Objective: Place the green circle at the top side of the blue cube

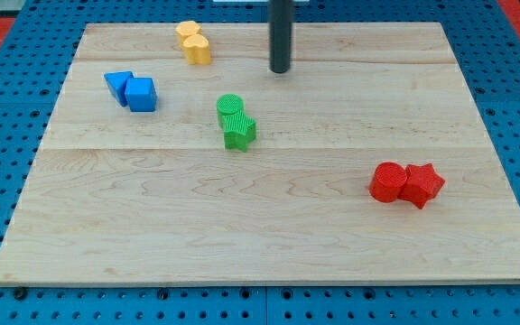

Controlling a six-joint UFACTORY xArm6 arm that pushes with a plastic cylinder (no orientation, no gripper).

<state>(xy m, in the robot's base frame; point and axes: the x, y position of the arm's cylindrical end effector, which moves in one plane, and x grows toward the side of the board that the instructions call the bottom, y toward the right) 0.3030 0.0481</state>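
The green circle (229, 106) lies near the board's middle, touching a green star (239, 131) just below it. The blue cube (141, 94) sits at the view's upper left, touching another blue block (118, 85) on its left whose shape I cannot make out. My tip (280, 69) is the lower end of a dark rod near the view's top centre. It stands up and to the right of the green circle, apart from it, and far right of the blue cube.
Two yellow blocks (193, 42) touch each other near the top edge, left of my tip. A red cylinder (387, 182) and a red star (422, 184) touch at the lower right. The wooden board (242, 235) lies on a blue pegboard.
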